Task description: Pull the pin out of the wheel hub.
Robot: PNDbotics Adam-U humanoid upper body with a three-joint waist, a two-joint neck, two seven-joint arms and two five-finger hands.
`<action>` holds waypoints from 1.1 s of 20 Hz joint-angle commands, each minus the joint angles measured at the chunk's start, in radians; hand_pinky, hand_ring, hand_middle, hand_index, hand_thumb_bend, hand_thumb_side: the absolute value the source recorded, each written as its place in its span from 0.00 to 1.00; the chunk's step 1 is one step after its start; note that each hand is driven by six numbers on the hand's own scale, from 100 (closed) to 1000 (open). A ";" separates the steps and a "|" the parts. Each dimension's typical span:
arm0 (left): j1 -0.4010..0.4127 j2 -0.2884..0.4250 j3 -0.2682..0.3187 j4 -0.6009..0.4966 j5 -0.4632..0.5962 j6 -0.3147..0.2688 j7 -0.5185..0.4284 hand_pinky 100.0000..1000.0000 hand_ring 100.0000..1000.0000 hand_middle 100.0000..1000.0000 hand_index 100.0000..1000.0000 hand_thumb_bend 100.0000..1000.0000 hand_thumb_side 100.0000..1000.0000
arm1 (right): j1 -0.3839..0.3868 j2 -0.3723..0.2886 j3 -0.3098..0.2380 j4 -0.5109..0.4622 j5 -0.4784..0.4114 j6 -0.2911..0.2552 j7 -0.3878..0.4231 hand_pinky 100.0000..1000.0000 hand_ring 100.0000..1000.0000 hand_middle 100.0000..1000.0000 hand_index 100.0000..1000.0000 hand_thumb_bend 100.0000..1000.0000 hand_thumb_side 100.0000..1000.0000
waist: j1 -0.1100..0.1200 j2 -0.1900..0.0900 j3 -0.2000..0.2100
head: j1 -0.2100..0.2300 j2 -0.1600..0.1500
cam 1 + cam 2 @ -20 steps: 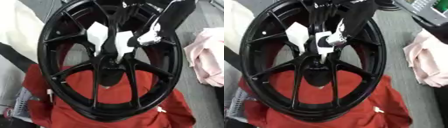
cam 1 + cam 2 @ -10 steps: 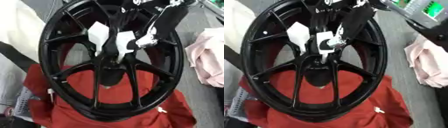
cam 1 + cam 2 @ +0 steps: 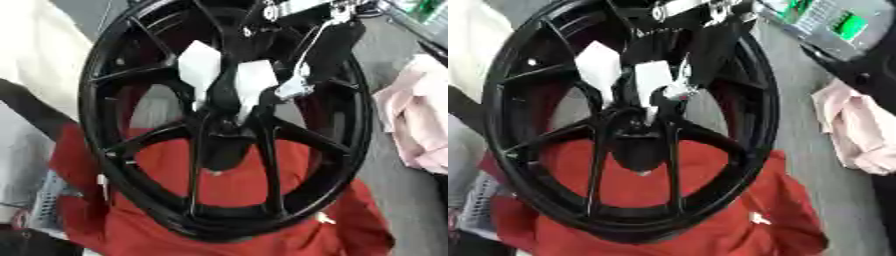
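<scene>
A black multi-spoke wheel (image 3: 114, 150) lies on a red cloth (image 3: 341, 220) and fills both views. My right arm (image 3: 328, 35) comes down from the upper right, and its black hand (image 3: 229, 95) sits over the hub (image 3: 223, 132) at the wheel's centre. Two white pegs stand at the hub by the hand, and a small silver part (image 3: 293, 87) hangs at its right. My left hand shows in no view.
A pink cloth (image 3: 855, 130) lies to the right of the wheel on the grey surface. A device with green lights (image 3: 833, 25) stands at the upper right. White fabric (image 3: 35, 55) lies at the left, and a grey mesh item (image 3: 44, 205) at the lower left.
The silver part at the hand has sunk slightly toward the hub. The whole picture has shifted a little, so the camera moved. The wheel stays put.
</scene>
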State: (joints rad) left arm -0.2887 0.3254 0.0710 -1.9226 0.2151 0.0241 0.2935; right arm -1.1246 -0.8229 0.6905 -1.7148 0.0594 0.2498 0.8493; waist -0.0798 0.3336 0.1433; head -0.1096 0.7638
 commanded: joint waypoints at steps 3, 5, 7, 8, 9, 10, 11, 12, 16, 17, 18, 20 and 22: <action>-0.010 0.005 -0.001 -0.009 0.005 -0.001 -0.003 0.77 0.66 0.64 0.83 0.05 0.88 | -0.005 -0.003 -0.007 0.028 0.012 -0.015 0.009 0.81 0.80 0.68 0.78 0.30 0.23 | 0.003 -0.013 0.005 | -0.005 0.006; -0.010 0.003 -0.001 -0.009 0.006 -0.001 -0.003 0.77 0.66 0.64 0.83 0.06 0.88 | -0.001 0.002 -0.006 0.038 0.013 -0.019 0.010 0.81 0.80 0.68 0.78 0.30 0.23 | 0.003 -0.011 0.007 | -0.006 0.006; -0.011 0.000 -0.002 -0.009 0.006 -0.001 -0.004 0.77 0.66 0.64 0.83 0.06 0.88 | 0.003 0.006 -0.006 0.047 0.013 -0.022 0.009 0.81 0.79 0.67 0.78 0.29 0.23 | 0.003 -0.008 0.010 | -0.008 0.006; -0.010 -0.001 -0.002 -0.009 0.007 -0.001 -0.003 0.77 0.66 0.64 0.83 0.06 0.88 | 0.005 0.007 -0.006 0.052 0.013 -0.024 0.009 0.81 0.79 0.67 0.78 0.29 0.23 | 0.004 -0.007 0.011 | -0.008 0.006; -0.010 -0.001 -0.001 -0.009 0.007 -0.001 -0.003 0.77 0.66 0.64 0.83 0.06 0.89 | 0.006 0.008 -0.006 0.055 0.013 -0.026 0.009 0.80 0.78 0.66 0.77 0.29 0.23 | 0.004 -0.007 0.011 | -0.008 0.006; -0.009 -0.001 -0.001 -0.009 0.007 -0.001 -0.003 0.77 0.66 0.64 0.83 0.06 0.89 | 0.007 0.008 -0.008 0.056 0.012 -0.029 0.008 0.80 0.78 0.65 0.77 0.28 0.23 | 0.004 -0.006 0.012 | -0.007 0.006; -0.009 -0.001 0.000 -0.008 0.006 -0.001 -0.003 0.77 0.66 0.64 0.83 0.06 0.89 | 0.007 0.008 -0.010 0.056 0.011 -0.031 0.007 0.80 0.77 0.64 0.76 0.28 0.23 | 0.005 -0.005 0.011 | -0.007 0.006; -0.008 -0.002 0.000 -0.008 0.006 0.000 -0.003 0.77 0.66 0.64 0.83 0.06 0.89 | 0.006 0.008 -0.013 0.057 0.010 -0.031 0.005 0.80 0.77 0.63 0.76 0.27 0.24 | 0.005 -0.005 0.011 | -0.007 0.006; -0.008 -0.004 -0.001 -0.008 0.006 0.001 -0.006 0.77 0.66 0.64 0.83 0.06 0.89 | 0.005 0.012 -0.016 0.062 0.002 -0.028 -0.006 0.79 0.75 0.57 0.72 0.22 0.25 | 0.005 -0.005 0.009 | -0.007 0.006; -0.008 -0.005 -0.002 -0.007 0.005 0.002 -0.006 0.77 0.66 0.64 0.83 0.06 0.89 | 0.006 0.012 -0.017 0.061 -0.003 -0.027 -0.010 0.79 0.75 0.55 0.70 0.20 0.26 | 0.005 -0.005 0.008 | -0.007 0.006; -0.008 -0.005 -0.002 -0.007 0.005 0.003 -0.007 0.77 0.67 0.64 0.83 0.06 0.89 | 0.006 0.012 -0.017 0.062 -0.008 -0.025 -0.015 0.78 0.74 0.52 0.68 0.18 0.26 | 0.005 -0.005 0.008 | -0.007 0.006; -0.007 -0.005 -0.001 -0.005 0.004 0.004 -0.008 0.77 0.67 0.64 0.84 0.06 0.89 | 0.008 0.013 -0.019 0.062 -0.025 -0.018 -0.028 0.77 0.73 0.49 0.64 0.14 0.27 | 0.005 -0.006 0.008 | -0.006 0.006; -0.005 -0.005 -0.001 -0.004 0.002 0.005 -0.009 0.77 0.67 0.64 0.84 0.06 0.89 | 0.009 0.012 -0.021 0.059 -0.047 -0.008 -0.043 0.76 0.72 0.47 0.61 0.11 0.28 | 0.006 -0.006 0.007 | -0.006 0.006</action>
State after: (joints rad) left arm -0.2893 0.3085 0.0680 -1.9167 0.2190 0.0302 0.2873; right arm -1.0981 -0.7967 0.6951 -1.6541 0.0343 0.2365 0.8189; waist -0.0809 0.3451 0.1510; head -0.1161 0.7638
